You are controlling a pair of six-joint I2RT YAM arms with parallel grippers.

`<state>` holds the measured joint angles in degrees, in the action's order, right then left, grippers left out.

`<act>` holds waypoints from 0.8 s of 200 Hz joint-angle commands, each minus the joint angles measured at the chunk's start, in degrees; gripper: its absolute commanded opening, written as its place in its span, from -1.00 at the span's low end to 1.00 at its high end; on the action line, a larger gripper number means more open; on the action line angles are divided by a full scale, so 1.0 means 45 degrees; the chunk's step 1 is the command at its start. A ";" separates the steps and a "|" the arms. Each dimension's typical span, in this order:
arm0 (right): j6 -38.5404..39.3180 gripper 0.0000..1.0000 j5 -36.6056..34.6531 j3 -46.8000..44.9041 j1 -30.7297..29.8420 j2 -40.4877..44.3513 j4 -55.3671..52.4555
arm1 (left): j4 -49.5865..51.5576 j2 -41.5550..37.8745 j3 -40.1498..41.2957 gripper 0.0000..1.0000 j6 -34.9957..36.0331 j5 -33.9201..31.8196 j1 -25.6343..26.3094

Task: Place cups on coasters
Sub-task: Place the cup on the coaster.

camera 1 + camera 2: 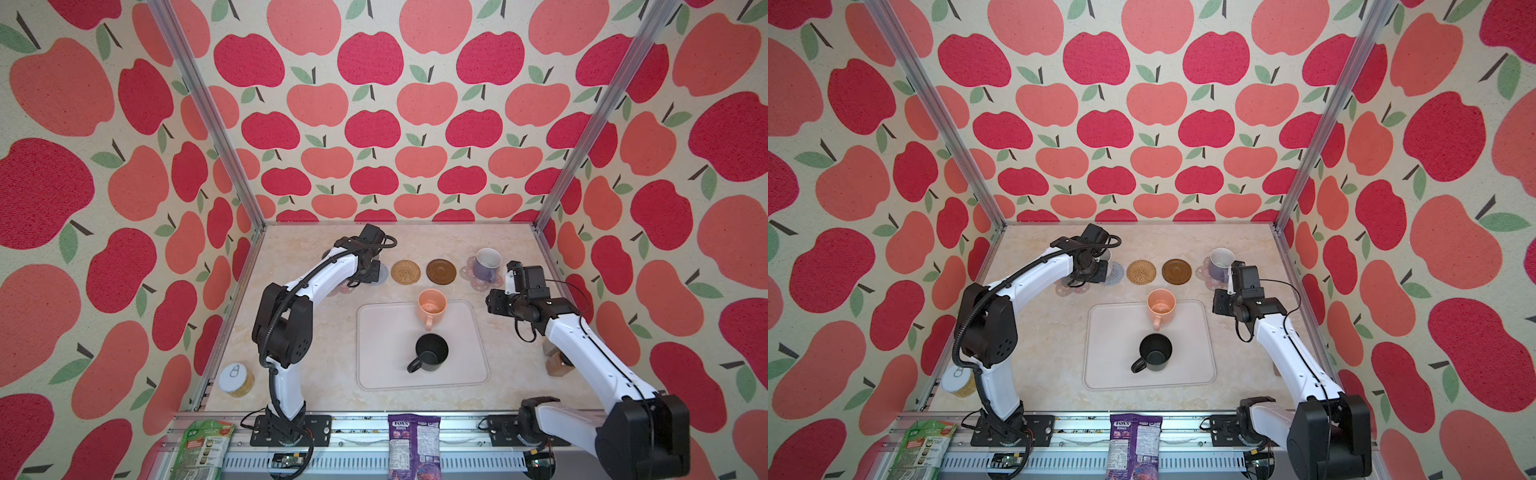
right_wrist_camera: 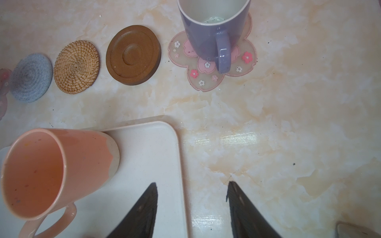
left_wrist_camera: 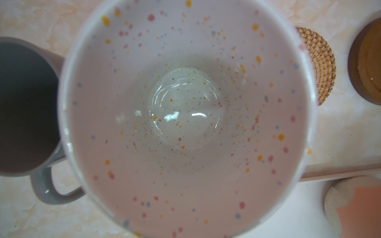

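My left gripper (image 1: 371, 272) hangs over the coaster row at the back left. Its jaws are hidden, shut on the white speckled cup (image 3: 185, 103), which fills the left wrist view. A grey cup (image 3: 26, 103) stands beside it. The grey-blue coaster (image 2: 31, 77), rattan coaster (image 1: 406, 272) and dark brown coaster (image 1: 441, 272) lie bare. The lavender cup (image 1: 487, 264) stands on a pink flower coaster (image 2: 247, 56). The peach cup (image 1: 432, 307) and black cup (image 1: 432, 353) stand on the pale tray (image 1: 382, 332). My right gripper (image 2: 191, 183) is open and empty over the tray's right edge.
A second pink flower coaster (image 1: 340, 289) shows under the left arm. A tin can (image 1: 237, 380) stands at the front left, and a brown object (image 1: 555, 361) sits under the right arm. Snack bags (image 1: 411, 440) lie on the front rail. Apple-patterned walls enclose three sides.
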<state>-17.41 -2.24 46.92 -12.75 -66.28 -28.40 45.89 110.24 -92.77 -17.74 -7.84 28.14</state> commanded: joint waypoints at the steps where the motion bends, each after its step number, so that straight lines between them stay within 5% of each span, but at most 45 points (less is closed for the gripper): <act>1: 0.0185 0.14 0.0102 0.0223 -0.0135 0.0067 -0.0153 | -0.0549 0.0384 -0.0986 -1.00 -0.0004 0.0090 -0.0117; 160: 0.0153 0.15 0.0005 0.0196 -0.0135 0.0217 -0.0369 | -0.0540 0.2307 -0.2626 -1.00 0.0026 0.0591 -0.0342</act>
<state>-17.43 -2.24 46.92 -12.75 -66.11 -28.91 45.63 120.53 -101.25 -17.10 -4.93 27.16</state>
